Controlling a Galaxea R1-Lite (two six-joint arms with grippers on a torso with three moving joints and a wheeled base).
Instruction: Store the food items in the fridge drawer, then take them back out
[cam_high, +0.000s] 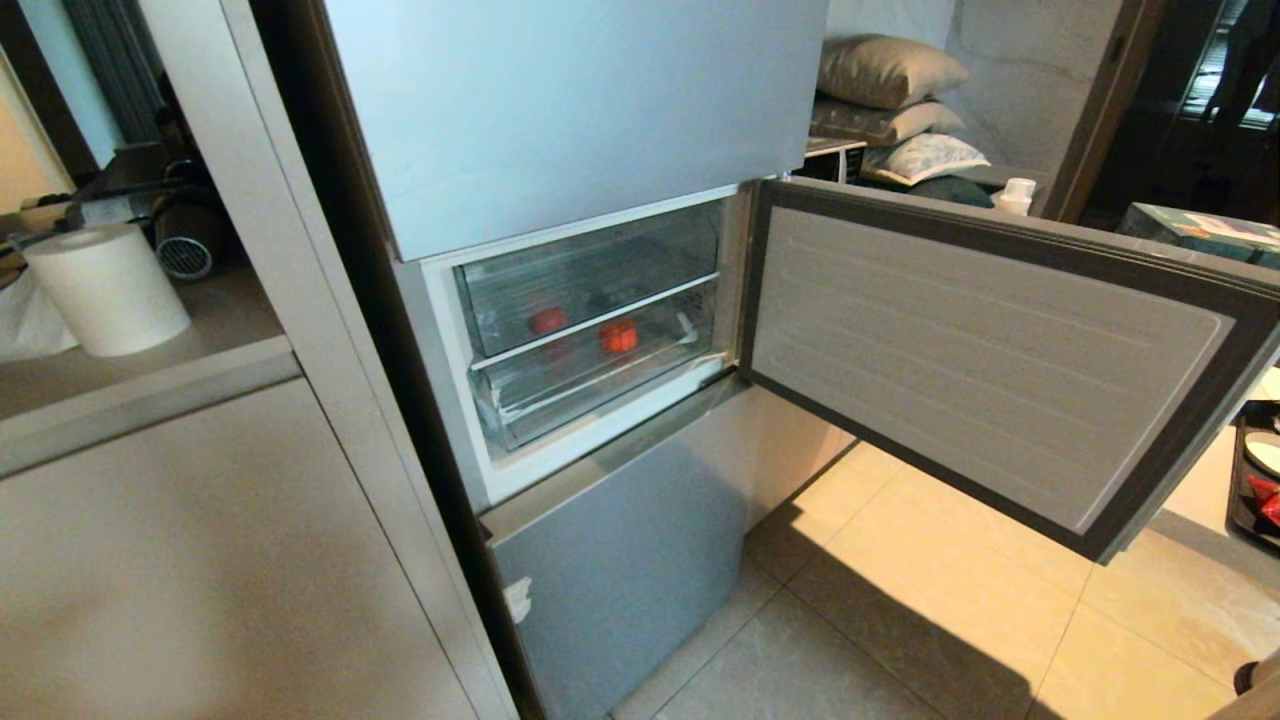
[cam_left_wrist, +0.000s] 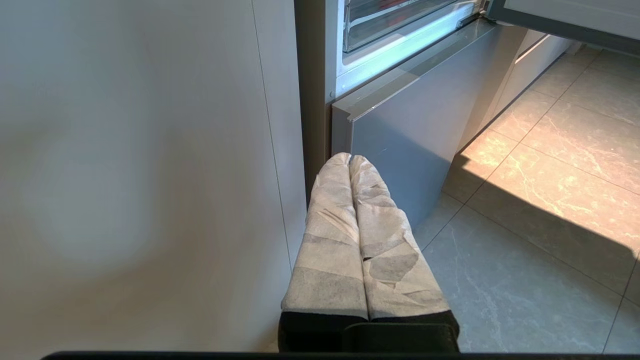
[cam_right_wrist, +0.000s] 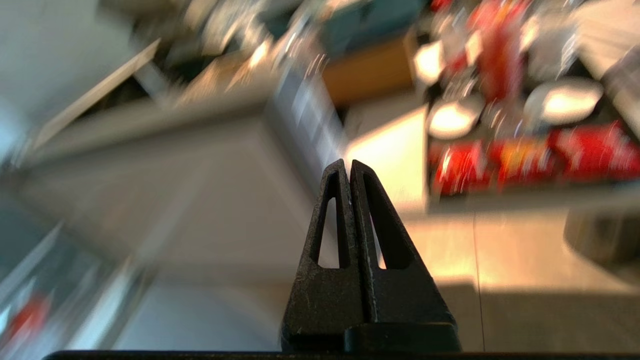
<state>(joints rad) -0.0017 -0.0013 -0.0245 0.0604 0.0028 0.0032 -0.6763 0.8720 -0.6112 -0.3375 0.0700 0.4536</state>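
The fridge's middle compartment stands open with two clear drawers stacked inside, both pushed in. An orange-red lobed food item (cam_high: 618, 336) shows just below the dividing rail, behind the front of the lower fridge drawer (cam_high: 600, 395). A second red piece (cam_high: 547, 320) shows through the upper bin's front. Only the tip of my left gripper is in the head view. My left gripper (cam_left_wrist: 349, 159), its fingers wrapped in pale tape, is shut and empty, low beside the cabinet side and the lower fridge panel. My right gripper (cam_right_wrist: 348, 164) is shut on nothing, out in the room with a blurred scene behind it.
The compartment door (cam_high: 1000, 350) hangs wide open to the right over the tiled floor. A paper towel roll (cam_high: 105, 290) stands on the counter at left above a cabinet front (cam_high: 200, 550). A dark tray (cam_high: 1236, 470) with red items lies at the right edge.
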